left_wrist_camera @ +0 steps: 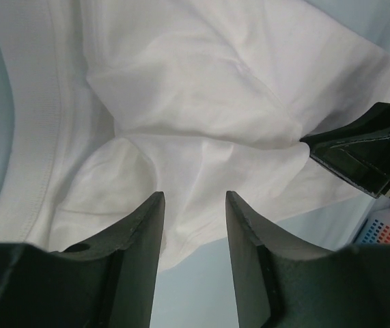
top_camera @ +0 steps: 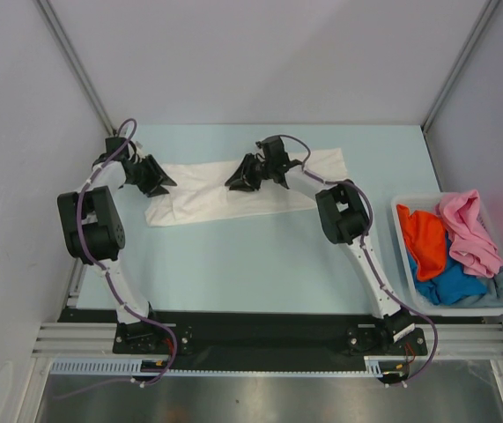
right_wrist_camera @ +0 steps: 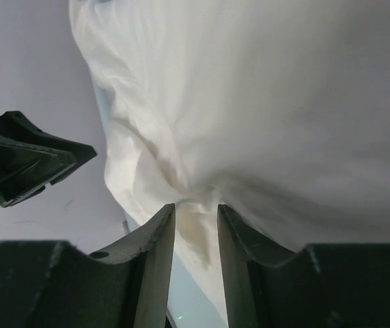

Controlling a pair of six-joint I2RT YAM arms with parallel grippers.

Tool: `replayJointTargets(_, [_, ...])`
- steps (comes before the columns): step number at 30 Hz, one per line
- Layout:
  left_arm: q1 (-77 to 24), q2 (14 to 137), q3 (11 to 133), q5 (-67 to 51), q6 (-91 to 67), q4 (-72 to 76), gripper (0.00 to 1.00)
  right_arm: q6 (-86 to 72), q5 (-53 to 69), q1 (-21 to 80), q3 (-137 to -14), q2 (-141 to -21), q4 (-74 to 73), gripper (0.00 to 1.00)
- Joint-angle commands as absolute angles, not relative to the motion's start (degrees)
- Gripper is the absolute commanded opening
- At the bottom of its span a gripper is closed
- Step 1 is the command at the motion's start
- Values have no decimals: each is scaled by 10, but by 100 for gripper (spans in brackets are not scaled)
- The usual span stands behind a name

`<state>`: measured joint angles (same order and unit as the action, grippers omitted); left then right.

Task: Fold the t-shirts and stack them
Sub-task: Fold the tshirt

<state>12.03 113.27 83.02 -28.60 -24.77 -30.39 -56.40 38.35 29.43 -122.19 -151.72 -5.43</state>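
Observation:
A white t-shirt (top_camera: 198,189) lies spread across the back of the pale blue table, wrinkled in the middle. My left gripper (top_camera: 165,185) is over its left part. In the left wrist view (left_wrist_camera: 195,195) its jaws stand apart, with the white cloth (left_wrist_camera: 201,89) and its near edge showing between them. My right gripper (top_camera: 233,183) is at the shirt's middle. In the right wrist view (right_wrist_camera: 196,206) its jaws are close together, with the white cloth (right_wrist_camera: 283,102) showing between the tips. Orange (top_camera: 425,242), pink (top_camera: 471,229), bright blue (top_camera: 454,284) and grey-blue (top_camera: 502,284) shirts lie heaped in the bin.
The pale plastic bin (top_camera: 462,310) stands at the table's right edge. Grey walls enclose the table at the back and both sides. The two grippers are close, facing each other; the right one shows in the left wrist view (left_wrist_camera: 365,157).

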Motion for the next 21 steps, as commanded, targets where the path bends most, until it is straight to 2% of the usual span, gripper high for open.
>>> replayJointTargets(1, [121,1122,824,-290,-233,-298,46,-477,366,261,-1251,-1472,-146,38])
replayJointTargets(5, [121,1141,822,-306,-238,-291,53,-429,352,228,-1259,-1446,-211,43])
replayJointTargets(9, [119,1155,824,-315,-240,-286,54,-381,338,196,-1259,-1419,-286,45])
replayJointTargets(15, [110,1158,823,-315,-241,-280,46,-268,273,162,-1249,-1369,-382,46])
replayJointTargets(17, [108,1151,822,-307,-237,-284,43,-247,253,155,-1231,-1360,-401,45])
replayJointTargets(20, [105,1142,824,-294,-230,-290,43,-247,238,135,-1167,-1330,-381,38])
replayJointTargets(21, [103,1141,824,-294,-230,-293,43,-250,241,121,-1148,-1315,-370,31])
